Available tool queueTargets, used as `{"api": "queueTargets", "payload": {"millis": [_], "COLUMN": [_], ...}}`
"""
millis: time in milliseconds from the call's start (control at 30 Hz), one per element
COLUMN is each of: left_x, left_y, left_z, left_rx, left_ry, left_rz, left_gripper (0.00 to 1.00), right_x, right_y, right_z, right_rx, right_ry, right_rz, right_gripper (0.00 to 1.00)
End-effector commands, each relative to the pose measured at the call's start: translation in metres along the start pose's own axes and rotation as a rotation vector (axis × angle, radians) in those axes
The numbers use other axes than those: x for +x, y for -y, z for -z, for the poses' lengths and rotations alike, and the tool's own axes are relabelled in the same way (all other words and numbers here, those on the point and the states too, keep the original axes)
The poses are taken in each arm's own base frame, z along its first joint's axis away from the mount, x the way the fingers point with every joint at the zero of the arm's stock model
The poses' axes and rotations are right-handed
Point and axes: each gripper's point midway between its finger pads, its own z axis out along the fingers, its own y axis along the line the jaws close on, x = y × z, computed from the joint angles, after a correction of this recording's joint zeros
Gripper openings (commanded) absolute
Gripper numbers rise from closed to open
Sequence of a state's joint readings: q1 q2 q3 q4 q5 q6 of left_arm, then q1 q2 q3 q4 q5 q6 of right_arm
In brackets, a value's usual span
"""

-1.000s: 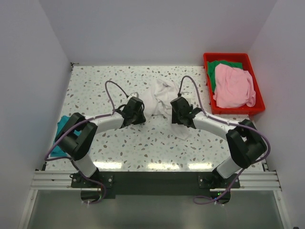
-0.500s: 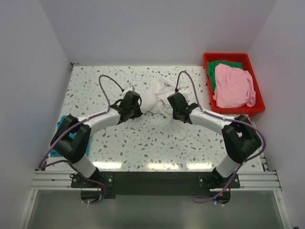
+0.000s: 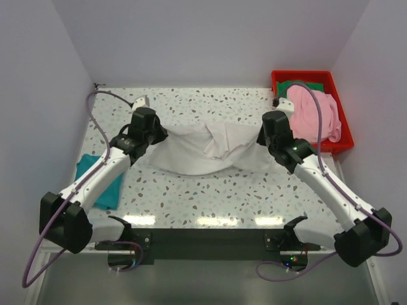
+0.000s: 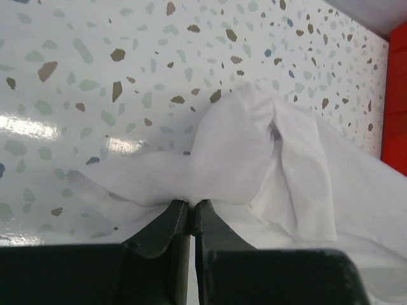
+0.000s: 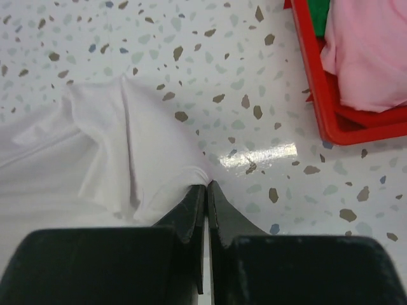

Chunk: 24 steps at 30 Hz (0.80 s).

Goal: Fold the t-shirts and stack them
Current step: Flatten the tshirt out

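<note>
The off-white t-shirt (image 3: 210, 149) is stretched across mid-surface (image 3: 191, 190) — left pincer (image 4: 191, 204) and right pincer (image 5: 206, 186) each clamped on an edge. Even tension is wanted — then a flat lay-down.

Soft matt off-white cloth t-shirt (image 3: 203, 152), glossy speckled table (image 3: 191, 190), shiny red plastic bin (image 3: 303, 74)

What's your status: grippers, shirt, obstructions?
Both shut: left gripper and right gripper each pinch the off-white t-shirt. Shirt stretched between them. Nothing blocking; red bin beside right arm.
</note>
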<state>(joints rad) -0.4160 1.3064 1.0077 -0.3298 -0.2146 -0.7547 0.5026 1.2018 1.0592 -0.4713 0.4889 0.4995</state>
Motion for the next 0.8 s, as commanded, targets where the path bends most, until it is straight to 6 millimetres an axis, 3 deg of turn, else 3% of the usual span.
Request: {"api": "queueTargets", "payload": {"millis": [0, 100, 200, 233, 267, 367, 433, 467, 500, 533, 600, 700, 767], "left_x": [-0.040, -0.052, -0.057, -0.052, -0.048, -0.032, -0.029, -0.025, -0.024, -0.022, -0.021, -0.008, 0.002], "left_y": [-0.008, -0.016, -0.018, -0.021, -0.019, -0.024, -0.031, -0.030, -0.030, -0.032, -0.033, -0.049, -0.068], "left_z": [0.025, 0.024, 0.007, -0.005, -0.010, -0.031, -0.043, -0.046, -0.049, -0.052, -0.052, -0.043, -0.035], "left_rx": [-0.020, -0.034, -0.027, -0.045, -0.034, -0.031, -0.031, -0.018, -0.009, -0.011, -0.007, -0.058, -0.132], "left_ry": [0.088, 0.102, 0.074, 0.047, 0.022, -0.047, -0.050, -0.068, -0.079, -0.091, -0.084, -0.095, -0.089], "left_rz": [-0.007, 0.001, 0.023, 0.032, 0.039, 0.073, 0.105, 0.111, 0.111, 0.100, 0.093, 0.096, 0.114], "left_gripper": [0.07, 0.08, 0.08, 0.08, 0.08, 0.10, 0.26, 0.38, 0.56, 0.62, 0.73, 0.80, 0.81], "right_x": [-0.029, -0.036, -0.036, -0.039, -0.032, -0.019, -0.002, 0.004, 0.012, 0.023, 0.037, 0.046, 0.051], "right_y": [0.016, 0.022, 0.025, 0.024, 0.022, 0.017, 0.018, 0.019, 0.019, 0.023, 0.028, 0.030, 0.032], "right_z": [0.022, 0.019, -0.002, -0.007, -0.020, -0.032, -0.043, -0.045, -0.049, -0.052, -0.056, -0.057, -0.057], "right_rx": [0.028, 0.037, 0.074, 0.071, 0.083, 0.075, 0.083, 0.084, 0.088, 0.096, 0.109, 0.111, 0.111], "right_ry": [0.062, 0.073, 0.043, 0.036, 0.001, -0.050, -0.089, -0.106, -0.125, -0.146, -0.177, -0.196, -0.210], "right_rz": [-0.010, -0.026, -0.027, -0.035, -0.025, -0.030, -0.025, -0.026, -0.023, -0.015, -0.005, 0.000, 0.005], "right_gripper": [0.00, 0.00, 0.00, 0.00, 0.00, 0.00, 0.00, 0.01, 0.04, 0.08, 0.24, 0.42, 0.46]}}
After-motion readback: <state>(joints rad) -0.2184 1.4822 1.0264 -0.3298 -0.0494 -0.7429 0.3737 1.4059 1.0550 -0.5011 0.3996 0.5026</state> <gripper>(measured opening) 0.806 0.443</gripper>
